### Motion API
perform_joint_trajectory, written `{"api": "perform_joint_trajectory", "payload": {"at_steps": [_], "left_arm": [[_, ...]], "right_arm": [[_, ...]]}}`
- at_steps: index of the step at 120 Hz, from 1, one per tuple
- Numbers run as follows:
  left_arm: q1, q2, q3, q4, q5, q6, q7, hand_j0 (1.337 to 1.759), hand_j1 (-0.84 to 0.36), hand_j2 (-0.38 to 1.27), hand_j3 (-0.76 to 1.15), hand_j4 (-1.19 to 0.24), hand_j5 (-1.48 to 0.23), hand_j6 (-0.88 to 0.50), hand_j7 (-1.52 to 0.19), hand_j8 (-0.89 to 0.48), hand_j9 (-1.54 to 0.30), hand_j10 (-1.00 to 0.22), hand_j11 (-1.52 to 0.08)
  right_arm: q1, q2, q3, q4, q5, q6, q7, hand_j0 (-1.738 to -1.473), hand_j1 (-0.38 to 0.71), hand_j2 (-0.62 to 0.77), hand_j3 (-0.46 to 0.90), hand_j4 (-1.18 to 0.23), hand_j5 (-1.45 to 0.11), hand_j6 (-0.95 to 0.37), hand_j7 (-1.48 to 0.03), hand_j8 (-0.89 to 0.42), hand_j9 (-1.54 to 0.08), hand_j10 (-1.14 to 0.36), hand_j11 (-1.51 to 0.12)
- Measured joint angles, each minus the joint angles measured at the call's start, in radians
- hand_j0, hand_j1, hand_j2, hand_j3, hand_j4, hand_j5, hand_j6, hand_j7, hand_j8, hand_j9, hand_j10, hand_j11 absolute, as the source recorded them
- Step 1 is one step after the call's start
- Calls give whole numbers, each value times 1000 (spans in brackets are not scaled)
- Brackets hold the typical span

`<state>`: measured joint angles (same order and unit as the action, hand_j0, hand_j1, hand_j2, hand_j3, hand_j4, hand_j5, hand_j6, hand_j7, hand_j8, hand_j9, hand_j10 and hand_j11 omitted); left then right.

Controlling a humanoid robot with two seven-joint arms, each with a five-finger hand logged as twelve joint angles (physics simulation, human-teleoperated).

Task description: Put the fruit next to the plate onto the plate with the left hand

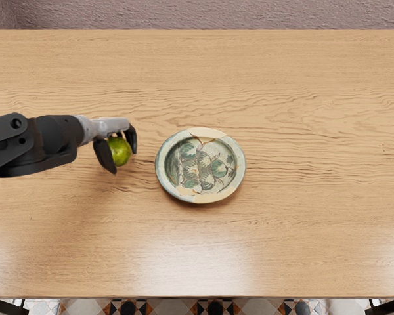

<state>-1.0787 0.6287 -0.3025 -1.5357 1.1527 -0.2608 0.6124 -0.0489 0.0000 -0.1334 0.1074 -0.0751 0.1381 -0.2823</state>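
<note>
A small green fruit sits just left of the round patterned plate on the wooden table. My left hand comes in from the left edge and has its dark fingers curled around the fruit, one on its left and one on its right. The fruit is a short gap away from the plate's left rim. Whether the fruit rests on the table or is lifted off it I cannot tell. The plate holds nothing but its painted pattern.
The wooden table stretches wide on all sides of the plate. Its front edge runs along the bottom of the view, with tiled floor below.
</note>
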Motion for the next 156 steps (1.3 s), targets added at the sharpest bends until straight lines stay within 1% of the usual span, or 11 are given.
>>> {"api": "perform_joint_trajectory", "payload": {"at_steps": [12, 27, 44, 67, 73, 80, 103, 130, 135, 141, 156], "left_arm": [[-11, -17, -30, -2, -3, -8, 0, 1639, -137, -51, 0, -590, -995, -293, -952, -213, -947, -291, -937], [-16, -99, -77, -3, -5, -10, 0, 1638, -149, -37, 0, -593, -997, -292, -958, -211, -947, -289, -937], [-18, -163, -123, -3, -3, -11, 1, 1638, -169, -17, 0, -596, -993, -301, -957, -216, -942, -294, -935], [-15, -284, -147, 2, -3, -12, 1, 1636, -177, -9, 0, -592, -1001, -296, -963, -211, -947, -288, -935], [-14, -319, -148, 18, -1, -12, 1, 1636, -184, -3, 0, -589, -1004, -292, -966, -206, -950, -286, -935], [-12, -355, -148, 56, 2, -12, 1, 1636, -187, -1, 0, -585, -1008, -283, -970, -198, -954, -274, -936], [-11, -383, -138, 164, 10, -11, 1, 1635, -178, -7, 0, -591, -998, -289, -966, -205, -952, -284, -934], [-7, -420, -114, 202, 13, -8, 1, 1637, -160, -16, 0, -596, -968, -312, -945, -222, -937, -297, -921], [-7, -421, -110, 204, 12, -7, 1, 1638, -151, -13, 0, -579, -935, -325, -914, -232, -907, -305, -891], [-9, -422, -107, 204, 8, -3, 0, 1642, -118, 1, 0, -519, -820, -337, -804, -248, -798, -304, -785], [-9, -415, -110, 200, -5, 0, -1, 1649, 67, 6, 0, -307, -477, -208, -468, -160, -465, -190, -458]], "right_arm": [[2, 0, 0, 0, 0, 0, 0, -1658, -349, 0, 0, 0, 0, 0, 0, 0, 0, 0, 0], [3, 0, 0, 0, 0, 0, 0, -1658, -349, 0, 0, 0, 0, 0, 0, 0, 0, 0, 0], [6, 0, 0, 0, 0, 0, 0, -1658, -349, 0, 0, 0, 0, 0, 0, 0, 0, 0, 0], [10, 0, 0, 0, 0, 0, 0, -1658, -349, 0, 0, 0, 0, 0, 0, 0, 0, 0, 0], [10, 0, 0, 0, 1, 0, 0, -1658, -349, 0, 0, 0, 0, 0, 0, 0, 0, 0, 0], [10, 0, 0, 0, 1, 0, 0, -1658, -349, 0, 0, 0, 0, 0, 0, 0, 0, 0, 0], [11, 0, 0, 0, 1, 0, 0, -1658, -349, 0, 0, 0, 0, 0, 0, 0, 0, 0, 0], [11, 0, 0, 0, 0, 0, 0, -1658, -349, 0, 0, 0, 0, 0, 0, 0, 0, 0, 0], [11, 0, 0, 0, 0, 0, 0, -1658, -349, 0, 0, 0, 0, 0, 0, 0, 0, 0, 0], [11, 0, 0, 0, 0, 0, 0, -1658, -349, 0, 0, 0, 0, 0, 0, 0, 0, 0, 0], [11, 0, 0, -1, 0, 0, 0, -1658, -349, 0, 0, 0, 0, 0, 0, 0, 0, 0, 0]]}}
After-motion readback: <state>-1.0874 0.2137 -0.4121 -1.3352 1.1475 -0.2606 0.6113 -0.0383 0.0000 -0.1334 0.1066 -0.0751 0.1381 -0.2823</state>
